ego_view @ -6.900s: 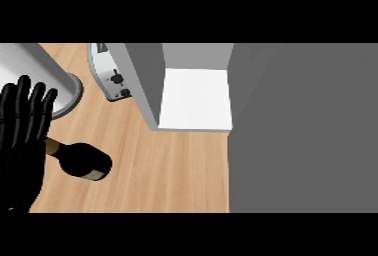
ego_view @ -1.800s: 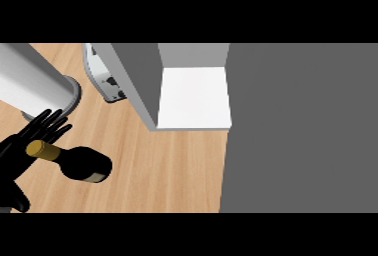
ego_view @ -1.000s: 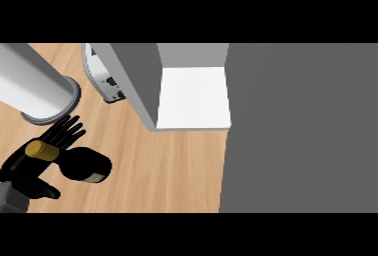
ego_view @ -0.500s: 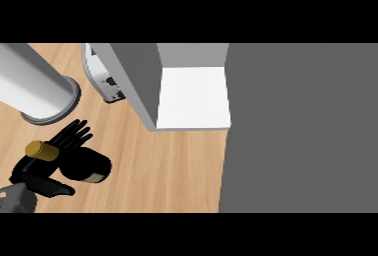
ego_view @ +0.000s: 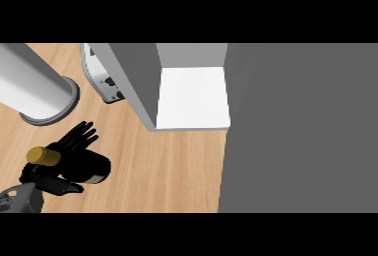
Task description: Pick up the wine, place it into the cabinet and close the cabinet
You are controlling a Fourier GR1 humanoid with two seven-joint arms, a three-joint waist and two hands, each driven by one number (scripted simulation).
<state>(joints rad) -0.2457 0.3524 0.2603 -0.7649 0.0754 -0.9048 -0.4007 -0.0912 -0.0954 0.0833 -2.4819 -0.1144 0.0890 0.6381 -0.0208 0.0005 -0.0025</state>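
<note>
A dark wine bottle [ego_view: 87, 169] with a gold cap [ego_view: 43, 156] stands on the wooden counter at the lower left, seen from above. My left hand [ego_view: 72, 141] comes in from the lower left corner and reaches round it. Its fingers lie against the bottle's far side and its thumb [ego_view: 60, 187] curls along the near side. The open cabinet [ego_view: 192, 97] shows a white inner floor at the upper middle. Its grey door [ego_view: 136, 75] stands open on the right side, up and to the right of the bottle. My right hand does not show.
A large grey cylinder [ego_view: 33, 85] with a flared rim fills the upper left, just beyond my fingers. A white appliance with black knobs [ego_view: 103, 82] sits beyond the cabinet's left wall. The dark grey cabinet door [ego_view: 295, 125] covers the right half. Bare counter [ego_view: 162, 170] lies between bottle and cabinet.
My left hand has come down from beside the bottle and reached round it, thumb now on the near side. The grey cylinder's rim shows further down.
</note>
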